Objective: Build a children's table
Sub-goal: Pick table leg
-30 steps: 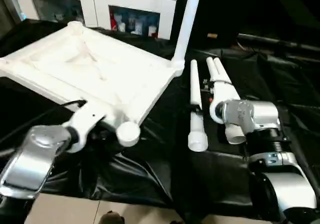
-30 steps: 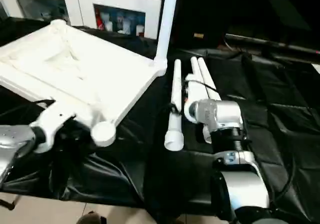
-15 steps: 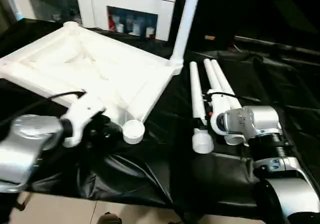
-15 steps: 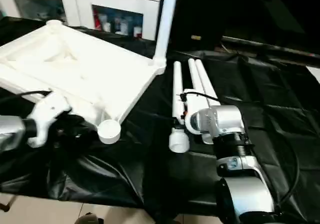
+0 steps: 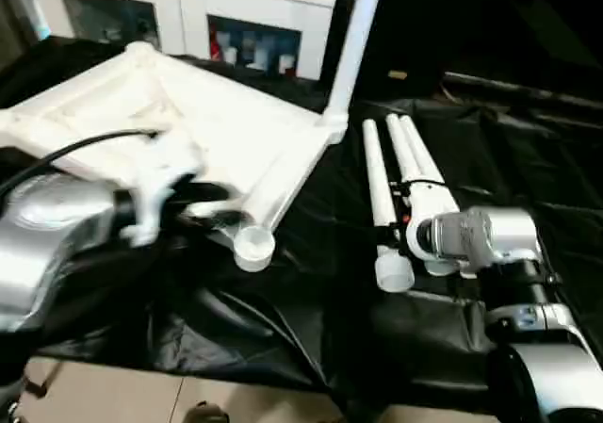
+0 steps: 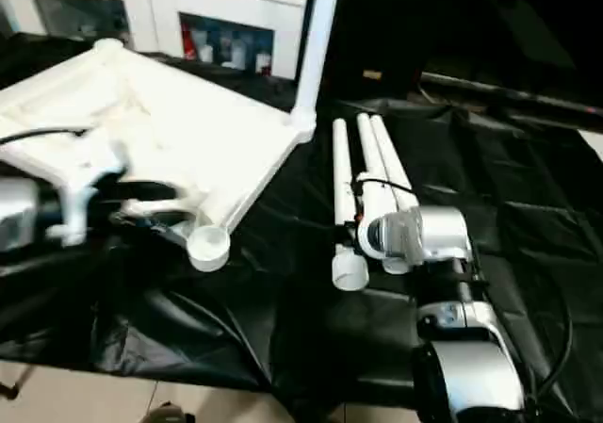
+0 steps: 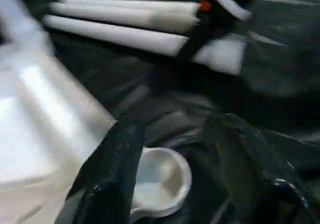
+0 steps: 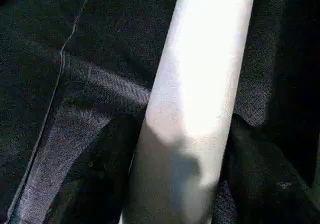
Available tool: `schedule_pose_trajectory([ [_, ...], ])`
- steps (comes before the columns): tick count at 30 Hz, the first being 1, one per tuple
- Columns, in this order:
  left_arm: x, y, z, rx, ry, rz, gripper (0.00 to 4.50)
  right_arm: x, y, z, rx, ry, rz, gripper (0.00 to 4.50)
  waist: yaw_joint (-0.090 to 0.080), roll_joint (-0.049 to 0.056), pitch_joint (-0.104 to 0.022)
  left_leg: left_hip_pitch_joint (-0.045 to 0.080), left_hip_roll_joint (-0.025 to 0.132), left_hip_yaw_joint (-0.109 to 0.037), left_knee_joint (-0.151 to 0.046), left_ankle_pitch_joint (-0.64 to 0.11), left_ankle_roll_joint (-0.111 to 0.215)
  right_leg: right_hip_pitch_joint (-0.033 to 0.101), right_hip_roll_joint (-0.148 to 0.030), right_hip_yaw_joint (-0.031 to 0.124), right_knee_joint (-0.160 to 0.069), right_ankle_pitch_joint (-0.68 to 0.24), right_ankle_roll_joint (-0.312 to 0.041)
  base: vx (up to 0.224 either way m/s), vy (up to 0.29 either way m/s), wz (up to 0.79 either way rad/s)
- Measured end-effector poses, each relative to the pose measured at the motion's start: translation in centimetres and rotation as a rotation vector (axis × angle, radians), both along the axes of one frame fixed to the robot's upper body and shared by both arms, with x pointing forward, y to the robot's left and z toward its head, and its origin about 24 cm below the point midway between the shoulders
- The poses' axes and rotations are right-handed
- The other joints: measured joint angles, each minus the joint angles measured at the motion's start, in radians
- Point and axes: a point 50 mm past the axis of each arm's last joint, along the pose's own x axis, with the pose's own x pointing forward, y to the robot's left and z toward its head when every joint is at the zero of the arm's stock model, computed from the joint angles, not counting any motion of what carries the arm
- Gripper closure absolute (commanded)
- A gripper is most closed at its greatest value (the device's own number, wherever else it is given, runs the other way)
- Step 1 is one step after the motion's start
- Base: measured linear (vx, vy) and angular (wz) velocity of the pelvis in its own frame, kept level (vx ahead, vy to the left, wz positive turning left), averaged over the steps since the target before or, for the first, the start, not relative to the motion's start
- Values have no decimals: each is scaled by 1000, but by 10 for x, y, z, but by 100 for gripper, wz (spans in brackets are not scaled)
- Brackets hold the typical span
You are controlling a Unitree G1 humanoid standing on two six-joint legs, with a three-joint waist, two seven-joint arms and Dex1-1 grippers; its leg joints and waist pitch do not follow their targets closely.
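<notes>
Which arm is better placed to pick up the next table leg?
The right. Its claw already straddles one of the loose legs lying on the black cloth. The left claw is at the tabletop corner socket.

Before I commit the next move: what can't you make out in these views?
- Right gripper: a leg lies between its fingers in the right wrist view; which of the three loose legs, the silver wrist hides in the head views.
- Left gripper: blurred at the tabletop's corner socket; contact unclear.
- Upright leg: top cut off by the frame edge.
</notes>
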Motion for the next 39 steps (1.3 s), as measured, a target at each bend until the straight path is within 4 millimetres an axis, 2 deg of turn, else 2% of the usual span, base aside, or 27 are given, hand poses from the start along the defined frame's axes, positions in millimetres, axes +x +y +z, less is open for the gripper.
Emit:
schedule_pose_trajectory([
  [5,15,-19,-12,-14,31,-50,161,-1,-5,1,63,-40,-45,232,2,17,5,2,-1,-1,1,2,-3,2,0,1,1,2,-1,0,0,0],
  [6,18,-22,-13,-15,34,-54,125,-1,-7,1,85,-51,-62,242,2,21,5,2,-1,-2,1,2,-3,2,0,1,1,2,-1,0,0,0],
  [8,22,-28,-15,-20,41,-54,120,1,-10,3,127,-90,-97,243,1,31,5,3,-1,-2,1,2,-4,2,0,1,1,3,-1,0,0,0],
  [11,29,-40,-16,-49,32,-53,79,4,-17,5,178,-170,-157,254,1,46,5,2,-1,-1,1,2,-4,1,0,1,2,3,-1,0,0,0],
  [15,60,-64,-7,-175,-114,112,45,9,-26,22,334,-370,-236,258,7,65,10,-4,-1,-1,1,4,-2,-2,-1,-1,2,3,-2,0,0,0],
  [17,75,-70,5,-248,-183,222,35,10,-28,39,424,-474,-218,259,5,67,11,-5,-2,-2,1,5,0,-2,-1,-1,2,3,-2,0,0,0],
  [19,80,-72,13,-282,-224,259,15,9,-33,53,486,-546,-194,259,-1,67,10,-5,-2,-1,0,3,3,-2,0,-1,1,2,-2,0,0,0],
  [20,83,-75,15,-305,-223,276,15,6,-35,57,529,-573,-176,259,1,68,10,-5,-2,-1,0,3,3,-2,1,-1,0,2,-2,0,0,0],
  [24,90,-88,16,-401,-187,348,0,-10,-32,76,758,-678,-26,259,6,67,11,-7,-1,-1,0,2,7,-3,1,-3,-3,1,-3,0,0,0],
  [28,100,-108,39,-607,-52,365,0,-24,-22,99,913,-782,154,259,18,67,11,-7,-2,0,1,2,12,-2,-2,-3,-4,2,-2,0,0,0],
  [31,99,-117,56,-771,68,314,0,-31,-18,103,947,-802,218,259,25,67,11,-7,-2,0,1,2,13,-1,-3,-3,-4,2,-2,0,0,0],
  [35,90,-126,55,-898,267,224,0,-34,-11,101,952,-772,259,259,29,67,11,-8,-2,0,2,2,13,-2,-3,-3,-4,2,-2,0,0,0],
  [39,77,-137,64,-939,333,92,0,-38,-4,103,936,-762,323,259,30,66,11,-9,-2,0,2,2,14,-1,-3,-4,-6,2,-2,0,0,0],
])
